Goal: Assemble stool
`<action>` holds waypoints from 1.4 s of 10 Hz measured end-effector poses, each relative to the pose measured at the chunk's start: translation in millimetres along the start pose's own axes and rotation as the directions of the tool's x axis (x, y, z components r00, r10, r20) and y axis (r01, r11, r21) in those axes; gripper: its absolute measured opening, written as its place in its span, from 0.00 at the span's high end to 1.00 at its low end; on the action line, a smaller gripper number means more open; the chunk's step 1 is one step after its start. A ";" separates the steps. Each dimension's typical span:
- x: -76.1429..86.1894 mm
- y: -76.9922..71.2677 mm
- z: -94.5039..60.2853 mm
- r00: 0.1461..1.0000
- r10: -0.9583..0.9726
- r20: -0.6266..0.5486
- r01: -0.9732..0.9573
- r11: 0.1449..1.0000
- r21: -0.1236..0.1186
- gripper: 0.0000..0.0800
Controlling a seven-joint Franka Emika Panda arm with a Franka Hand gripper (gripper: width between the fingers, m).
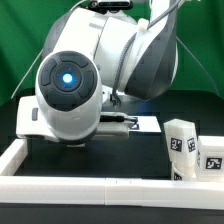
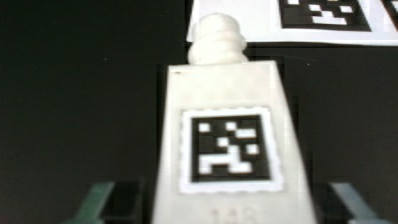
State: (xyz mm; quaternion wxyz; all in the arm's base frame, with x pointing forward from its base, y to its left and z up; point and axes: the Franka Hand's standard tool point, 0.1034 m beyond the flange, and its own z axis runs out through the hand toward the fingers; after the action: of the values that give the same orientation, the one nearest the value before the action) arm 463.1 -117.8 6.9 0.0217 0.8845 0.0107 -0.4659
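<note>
In the wrist view a white stool leg (image 2: 228, 110) lies on the black table. It carries a square marker tag, and its threaded tip points toward the marker board (image 2: 324, 20). My gripper (image 2: 222, 205) is open and straddles the leg's near end. Its dark fingertips (image 2: 98, 200) stand apart from the leg's sides, with a gap on each side. In the exterior view the arm's body hides the gripper and this leg. Two more white legs (image 1: 181, 148) (image 1: 211, 160) with tags stand upright at the exterior view's right. The round seat is out of view.
A long white border rail (image 1: 90, 190) runs along the front of the table, with a side rail (image 1: 20, 155) at the exterior view's left. A flat white edge of the marker board (image 1: 135, 123) shows behind the arm. A green backdrop stands behind.
</note>
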 end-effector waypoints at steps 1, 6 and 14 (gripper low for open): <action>0.0 -0.5 0.0 1.000 0.008 0.000 -0.008 1.000 -0.001 0.58; -24.2 -3.3 -23.4 1.000 0.015 0.009 -0.015 1.000 0.022 0.58; -50.5 -67.0 -87.4 0.975 0.189 -0.116 -0.180 0.980 0.080 0.58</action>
State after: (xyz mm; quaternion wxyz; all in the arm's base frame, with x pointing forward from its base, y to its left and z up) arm 503.8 -46.6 96.0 0.0337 0.9090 -0.0862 -0.4063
